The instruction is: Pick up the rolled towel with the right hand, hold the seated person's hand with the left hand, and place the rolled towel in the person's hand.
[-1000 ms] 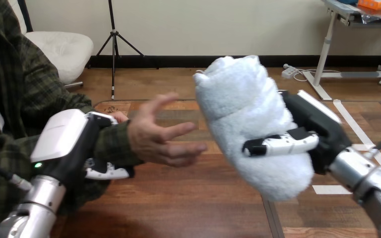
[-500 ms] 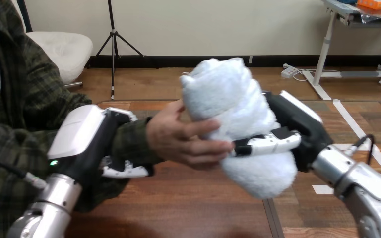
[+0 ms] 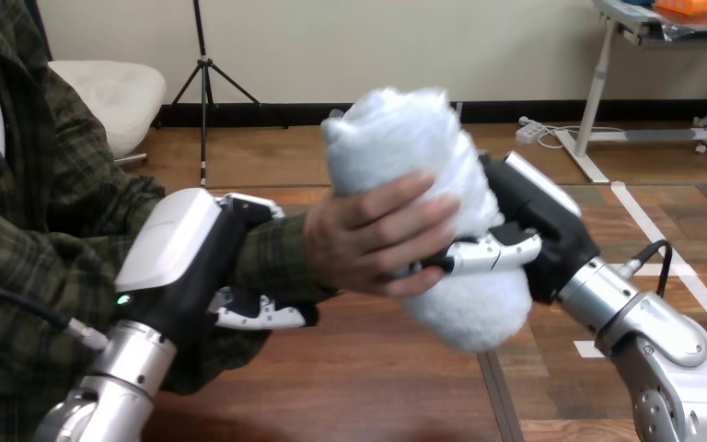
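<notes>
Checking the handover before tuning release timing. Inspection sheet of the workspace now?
surface: wooden table, under both arms.
job's things: rolled towel upright, off the table; the person's hand curled round its left side.
clutter: nothing seen.
hands: right hand curled round the rolled towel; left hand curled round the person's wrist, over the sleeve.
cables: nothing seen on the table.
surroundings: person seated at the view's left.

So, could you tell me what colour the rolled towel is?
The rolled towel is white, seen best in the head view.

Brown wooden table [image 3: 377, 387] (one dark seam)
</notes>
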Controlling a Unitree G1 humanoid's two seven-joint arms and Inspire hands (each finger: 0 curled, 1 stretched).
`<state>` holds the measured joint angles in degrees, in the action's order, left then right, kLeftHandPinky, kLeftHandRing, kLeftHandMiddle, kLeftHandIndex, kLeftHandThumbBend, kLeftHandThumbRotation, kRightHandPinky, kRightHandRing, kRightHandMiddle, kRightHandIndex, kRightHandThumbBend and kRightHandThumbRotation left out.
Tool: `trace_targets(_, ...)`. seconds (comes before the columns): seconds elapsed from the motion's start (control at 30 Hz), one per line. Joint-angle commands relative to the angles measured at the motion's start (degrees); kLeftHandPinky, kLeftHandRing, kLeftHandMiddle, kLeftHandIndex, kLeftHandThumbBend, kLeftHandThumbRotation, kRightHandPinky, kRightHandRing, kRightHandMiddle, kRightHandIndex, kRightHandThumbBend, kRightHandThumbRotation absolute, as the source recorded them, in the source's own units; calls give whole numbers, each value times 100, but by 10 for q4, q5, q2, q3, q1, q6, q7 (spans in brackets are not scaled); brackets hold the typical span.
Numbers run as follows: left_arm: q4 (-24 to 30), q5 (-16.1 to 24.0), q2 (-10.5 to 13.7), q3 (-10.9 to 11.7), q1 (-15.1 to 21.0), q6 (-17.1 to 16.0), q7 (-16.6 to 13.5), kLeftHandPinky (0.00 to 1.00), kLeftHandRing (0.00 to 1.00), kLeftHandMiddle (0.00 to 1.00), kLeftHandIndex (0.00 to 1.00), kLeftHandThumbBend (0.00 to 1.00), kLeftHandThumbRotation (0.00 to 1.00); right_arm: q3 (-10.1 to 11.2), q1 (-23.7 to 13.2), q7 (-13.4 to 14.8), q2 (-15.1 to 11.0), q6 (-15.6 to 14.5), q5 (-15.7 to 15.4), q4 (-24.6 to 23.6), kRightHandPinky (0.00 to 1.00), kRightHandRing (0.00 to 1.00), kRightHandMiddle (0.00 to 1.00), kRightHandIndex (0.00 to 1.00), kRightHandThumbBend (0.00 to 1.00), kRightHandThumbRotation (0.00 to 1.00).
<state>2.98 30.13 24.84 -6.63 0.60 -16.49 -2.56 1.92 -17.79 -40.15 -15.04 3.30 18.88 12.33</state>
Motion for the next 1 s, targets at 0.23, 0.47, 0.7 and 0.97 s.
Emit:
trace_targets(0.23, 51, -19, -27, 0, 6, -3, 13, 19, 24, 31, 33, 89, 0, -32, -57, -18, 32, 38, -18, 35, 7, 13, 18, 21, 72, 0)
trace_targets(0.47, 72, -23, -39, -5, 2, -3, 21, 19, 24, 32, 33, 89, 0, -38, -62, -38, 45, 71, -13, 63, 7, 13, 18, 20, 72, 0)
trace_targets(0.7, 81, -28, -46, -7, 0, -13, 22, 18, 24, 31, 33, 90, 0, -40, -65, -48, 56, 85, -10, 79, 8, 13, 18, 20, 73, 0)
trace_targets(0.97, 95, -26, -54, -5, -4, -1, 31, 18, 23, 31, 32, 90, 0, -37, -61, -58, 67, 75, -1, 82, 8, 13, 19, 21, 74, 0)
